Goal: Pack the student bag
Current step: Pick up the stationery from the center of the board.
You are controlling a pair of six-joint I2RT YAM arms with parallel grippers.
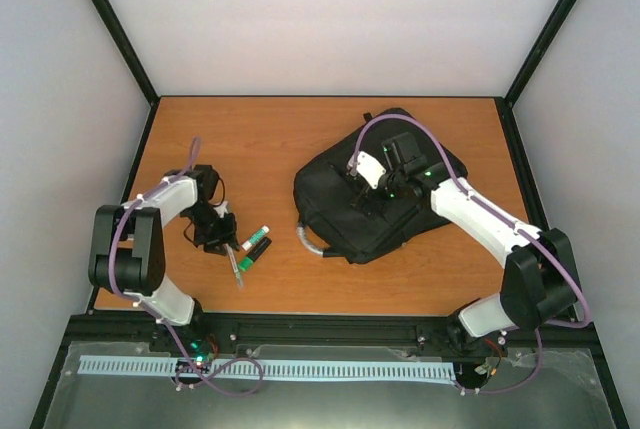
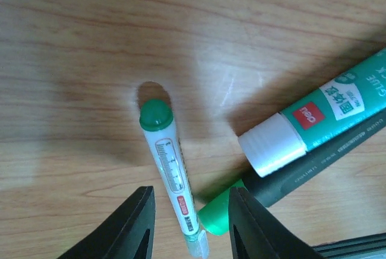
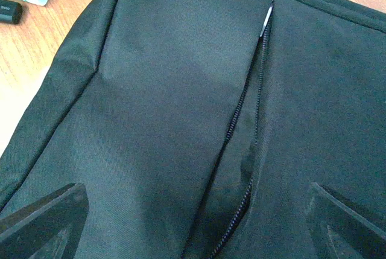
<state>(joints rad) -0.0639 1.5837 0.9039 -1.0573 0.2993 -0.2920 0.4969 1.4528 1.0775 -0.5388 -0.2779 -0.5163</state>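
Partly apart on the left gripper [image 2: 190,214]: black jaws straddling the lower end of a slim white plastic pen with a green cap [image 2: 170,168], a sliver of wood showing between pen and one finger, so not clamped. Just beside the other finger, the bright green end of a dark grey marker [image 2: 313,171]; lying along that marker, a teal glue stick with a white cap [image 2: 313,120].

Spread wide on the right gripper [image 3: 196,195], holding nothing, hovering close above the large black soft fabric student bag [image 1: 335,199], fingers either side of a partly open black zipper [image 3: 241,126].

Bag lying flat right of centre, its far corner near the back edge, its grey loop handle [image 1: 312,239] toward the pens. Open wood between pens and bag, and across the far left of the orange-brown wooden tabletop [image 1: 250,139].

Plain white walls [image 1: 330,19] on three sides, black frame posts [image 1: 115,19] at the corners.
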